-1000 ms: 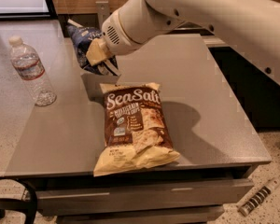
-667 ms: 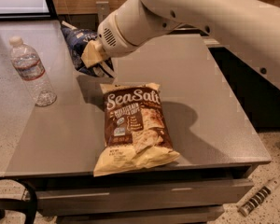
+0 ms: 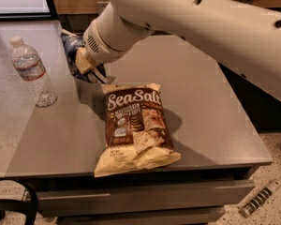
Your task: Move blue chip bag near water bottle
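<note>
The blue chip bag [image 3: 74, 50] is a small dark navy foil bag, held up off the grey table at the back left, partly hidden by my arm. My gripper [image 3: 84, 65] is shut on the blue chip bag, just behind the top of the brown bag. The water bottle [image 3: 33, 72] stands upright on the table's left side, clear with a white cap and a red and blue label band. The bag hangs a short way to the right of the bottle, not touching it.
A large brown and cream "Sea Salt" chip bag [image 3: 133, 128] lies flat in the middle of the table [image 3: 210, 107]. My white arm [image 3: 192, 22] spans the upper right. The table's front edge and a drawer front [image 3: 145, 196] are below. A dark object [image 3: 11, 203] sits at the bottom left.
My gripper has carried the blue chip bag to the left, closer to the water bottle. The bottle and the brown bag have not moved.
</note>
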Controlling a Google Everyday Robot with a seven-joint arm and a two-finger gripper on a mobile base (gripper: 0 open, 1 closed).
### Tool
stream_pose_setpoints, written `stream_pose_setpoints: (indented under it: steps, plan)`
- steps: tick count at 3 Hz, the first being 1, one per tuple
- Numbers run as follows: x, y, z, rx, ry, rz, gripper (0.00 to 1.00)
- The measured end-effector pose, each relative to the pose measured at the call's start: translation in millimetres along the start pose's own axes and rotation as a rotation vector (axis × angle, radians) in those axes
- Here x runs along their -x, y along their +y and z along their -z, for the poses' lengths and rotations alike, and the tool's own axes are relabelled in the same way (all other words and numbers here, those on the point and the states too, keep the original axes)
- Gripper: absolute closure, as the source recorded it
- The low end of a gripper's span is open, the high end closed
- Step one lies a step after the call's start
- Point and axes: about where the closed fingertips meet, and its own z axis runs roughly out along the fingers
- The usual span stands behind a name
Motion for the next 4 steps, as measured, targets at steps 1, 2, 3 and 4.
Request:
stream_pose_setpoints:
  steps: [1, 2, 3, 4]
  plan:
    - [-10.4, 0.8, -3.8, -0.097, 0.034, -0.064, 1.0]
    - [-11.5, -0.4, -3.3, -0.118, 0.033, -0.132, 1.0]
    - [-10.6, 1.4, -1.7, -0.118, 0.031, -0.128, 0.74]
    - [-9.9, 2.4, 0.2, -0.12, 0.028, -0.126, 0.53]
